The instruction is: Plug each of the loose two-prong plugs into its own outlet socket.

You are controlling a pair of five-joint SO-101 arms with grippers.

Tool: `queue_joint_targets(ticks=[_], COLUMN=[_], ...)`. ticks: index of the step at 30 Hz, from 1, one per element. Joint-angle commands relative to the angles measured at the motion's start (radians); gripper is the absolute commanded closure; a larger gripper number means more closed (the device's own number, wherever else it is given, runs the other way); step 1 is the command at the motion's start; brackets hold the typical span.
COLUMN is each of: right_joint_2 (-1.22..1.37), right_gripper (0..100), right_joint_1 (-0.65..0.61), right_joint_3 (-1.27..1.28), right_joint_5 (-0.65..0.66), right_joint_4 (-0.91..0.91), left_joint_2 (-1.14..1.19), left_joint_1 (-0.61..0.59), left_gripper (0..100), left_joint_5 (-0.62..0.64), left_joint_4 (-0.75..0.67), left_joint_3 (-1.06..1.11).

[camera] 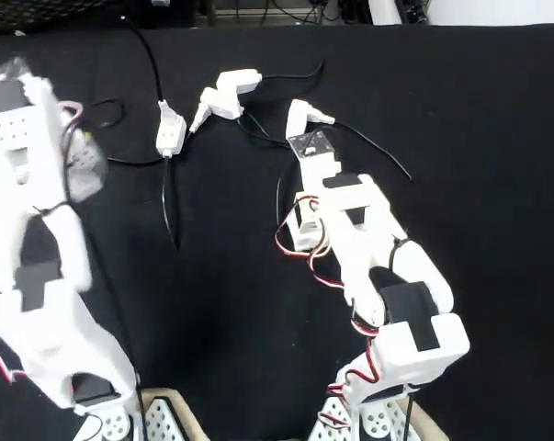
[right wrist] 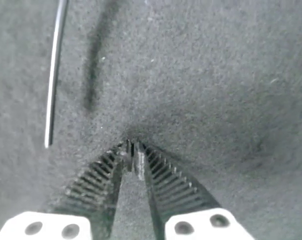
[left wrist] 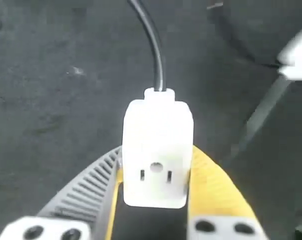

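High camera looks down over the tabletop (camera: 497, 138) from the arms' side. Wrist cameras face along the left gripper (left wrist: 156, 155), tight on a socket (left wrist: 158, 130), and right gripper (right wrist: 134, 150), close over that tabletop

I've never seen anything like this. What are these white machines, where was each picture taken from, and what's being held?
These are two small robot arms, the left arm and the right arm, seen from above in the high view. The other two pictures come from cameras on their wrists. On the black table lie white connectors on black cords. The left end effector grips a white outlet socket by its sides. The right end effector is shut, its tips close to the table, with a pale sliver between them that I cannot identify.
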Motion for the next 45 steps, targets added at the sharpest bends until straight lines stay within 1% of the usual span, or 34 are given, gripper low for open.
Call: queue_joint_targets(ticks=[1, 3, 5, 8, 10, 13, 17, 19, 22, 24, 26, 28, 34, 40, 42, 45], right_joint_2=[-0.028, -0.061, -0.122, -0.251, -0.346, -0.493, -0.697, -0.788, -0.885, -0.917, -0.924, -0.924, -0.924, -0.924, -0.928, -0.931], right_gripper=[98.6, 98.6, 98.6, 98.6, 98.6, 98.6, 98.5, 98.4, 98.4, 98.4, 98.4, 98.4, 98.4, 98.2, 98.2, 98.2], right_joint_1=[-0.023, -0.017, 0.002, 0.055, 0.107, 0.189, 0.318, 0.371, 0.400, 0.405, 0.410, 0.410, 0.411, 0.411, 0.411, 0.411], right_joint_3=[-0.030, -0.021, -0.007, 0.030, 0.077, 0.173, 0.240, 0.262, 0.309, 0.340, 0.354, 0.360, 0.372, 0.369, 0.369, 0.369], right_joint_5=[0.011, 0.017, 0.015, 0.008, 0.008, 0.008, 0.014, 0.015, 0.015, 0.015, 0.032, 0.055, 0.061, 0.063, 0.063, 0.063], right_joint_4=[-0.006, -0.011, -0.026, -0.044, -0.080, -0.138, -0.126, -0.110, -0.109, -0.110, -0.107, -0.104, -0.104, -0.104, -0.104, -0.104], left_joint_2=[-0.226, -0.253, -0.265, -0.265, -0.269, -0.276, -0.259, -0.247, -0.219, -0.173, -0.121, -0.061, 0.077, 0.129, 0.137, 0.129], left_joint_1=[0.170, 0.234, 0.268, 0.285, 0.338, 0.466, 0.642, 0.739, 0.843, 0.886, 0.909, 0.918, 0.931, 0.932, 0.941, 0.951], left_gripper=[97, 97, 97, 97, 97, 97, 97, 97, 97, 97, 97, 97, 97, 97, 92, 78], left_joint_5=[0.089, 0.095, 0.091, 0.068, 0.040, 0.037, 0.035, 0.035, 0.034, 0.034, 0.032, 0.032, 0.032, 0.032, 0.034, 0.037], left_joint_4=[0.014, 0.014, 0.014, 0.014, 0.015, 0.015, 0.011, -0.018, -0.074, -0.152, -0.221, -0.259, -0.261, -0.261, -0.261, -0.261], left_joint_3=[-0.008, -0.004, 0.001, -0.001, 0.016, 0.120, 0.280, 0.349, 0.435, 0.498, 0.536, 0.547, 0.552, 0.555, 0.553, 0.573])
